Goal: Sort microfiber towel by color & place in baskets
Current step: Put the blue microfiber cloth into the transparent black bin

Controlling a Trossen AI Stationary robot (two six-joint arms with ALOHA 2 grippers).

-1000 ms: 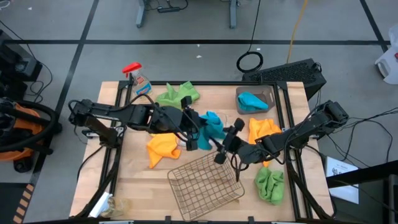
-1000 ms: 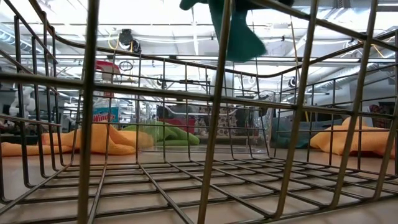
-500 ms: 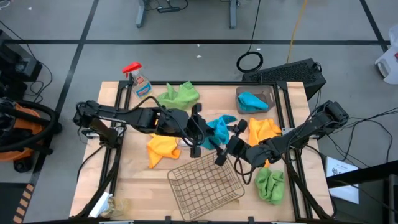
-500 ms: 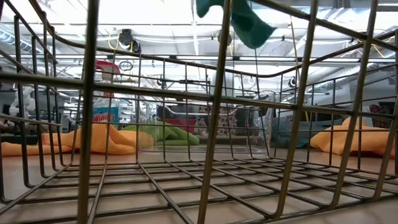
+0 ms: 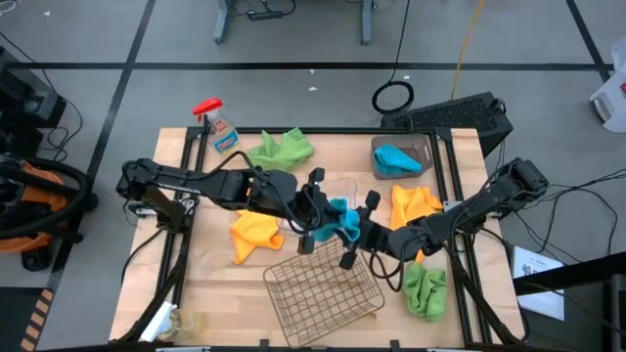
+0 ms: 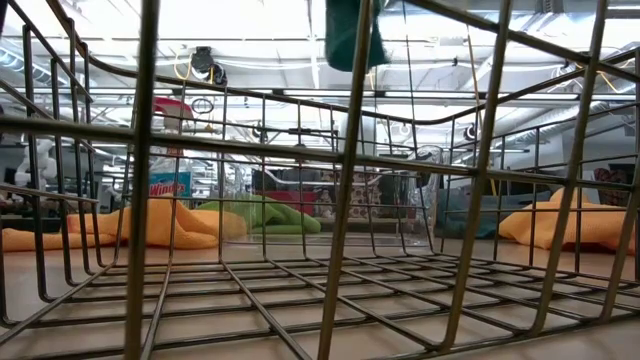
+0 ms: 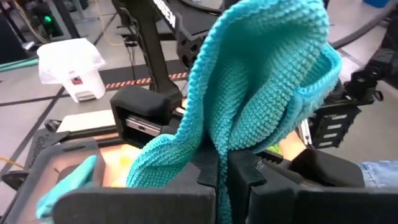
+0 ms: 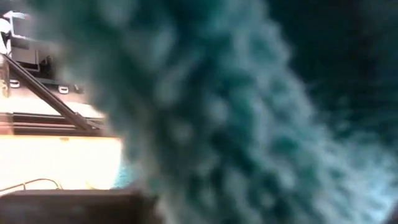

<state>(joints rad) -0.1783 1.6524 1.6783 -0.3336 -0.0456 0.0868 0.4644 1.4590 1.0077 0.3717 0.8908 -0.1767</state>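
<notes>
My left gripper (image 5: 315, 212) is shut on a teal-blue towel (image 5: 339, 221), which hangs clear above the table's middle, just beyond the copper wire basket (image 5: 324, 285); in the low view the towel's lower end (image 6: 350, 30) shows above the basket's wires (image 6: 345, 200). My right gripper (image 5: 356, 235) is right against the towel from the right, and teal cloth (image 8: 236, 112) fills its wrist view. A second teal towel (image 5: 398, 158) lies in the brown-tinted container (image 5: 423, 149). Two green towels (image 5: 281, 149) (image 5: 425, 289) and two yellow-orange ones (image 5: 256, 233) (image 5: 414, 205) lie on the table. My left gripper pinches a gathered fold of the teal towel (image 7: 239, 140) between its two shut fingers (image 7: 208, 177), coming in level from the table's left. The towel is lifted clear; it bunches up over the fingers and droops beside them, slack.
A clear plastic container (image 6: 395, 210) stands behind the wire basket near the table's middle. A spray bottle with a red trigger (image 5: 214, 122) stands at the far left corner. Black frame rails (image 5: 455, 176) run along the table's sides.
My left gripper has carried the teal towel a little toward the table's right and near edge, closer to my right gripper. The towel swung as it moved and now hangs more bunched between the two grippers. My right gripper has edged in against it.
</notes>
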